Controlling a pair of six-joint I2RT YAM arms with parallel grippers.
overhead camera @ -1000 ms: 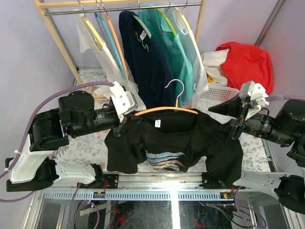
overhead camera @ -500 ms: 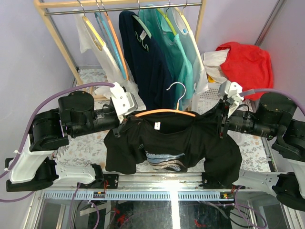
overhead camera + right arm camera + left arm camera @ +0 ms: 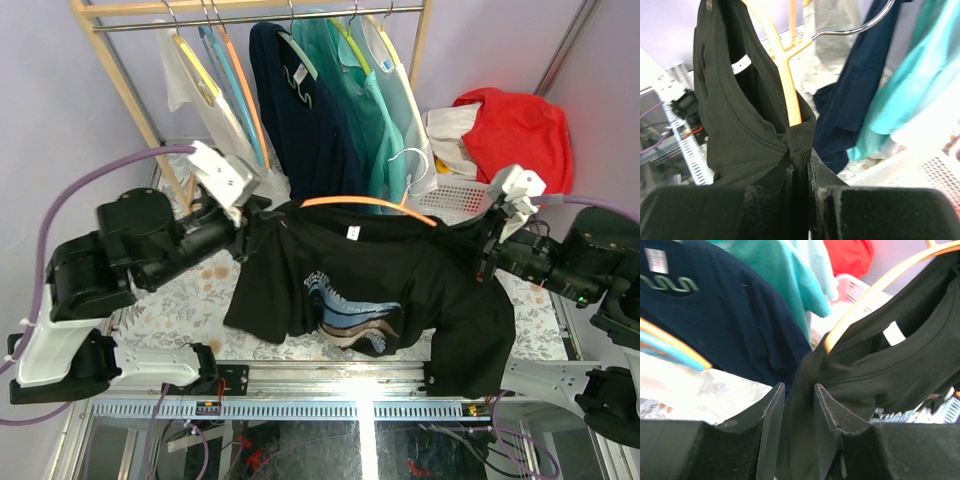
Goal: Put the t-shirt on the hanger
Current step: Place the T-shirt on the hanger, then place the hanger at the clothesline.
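The black t-shirt (image 3: 380, 290) with its blue and white chest graphic hangs in the air between my two arms, draped over the orange hanger (image 3: 365, 202). The hanger slopes down to the right, and its silver hook (image 3: 410, 160) points at the rack. My left gripper (image 3: 248, 215) is opening at the shirt's left shoulder. In the left wrist view a thick fold of the t-shirt (image 3: 880, 375) fills the narrow gap at the left gripper (image 3: 797, 400), beside the hanger (image 3: 865, 297). My right gripper (image 3: 801, 160) is shut on the shirt's other shoulder, where the hanger (image 3: 782, 75) ends.
Close behind stands a wooden rack (image 3: 120, 70) with a navy shirt (image 3: 310, 130), teal shirts (image 3: 375, 100) and yellow and blue hangers. At the back right is a white basket (image 3: 460, 195) beside a red cloth (image 3: 515, 125). A floral cloth (image 3: 170, 300) covers the table.
My right gripper shut on the shirt's shoulder. My left arm rose and moved back, lifting the shirt and hanger, and the hook swung right.
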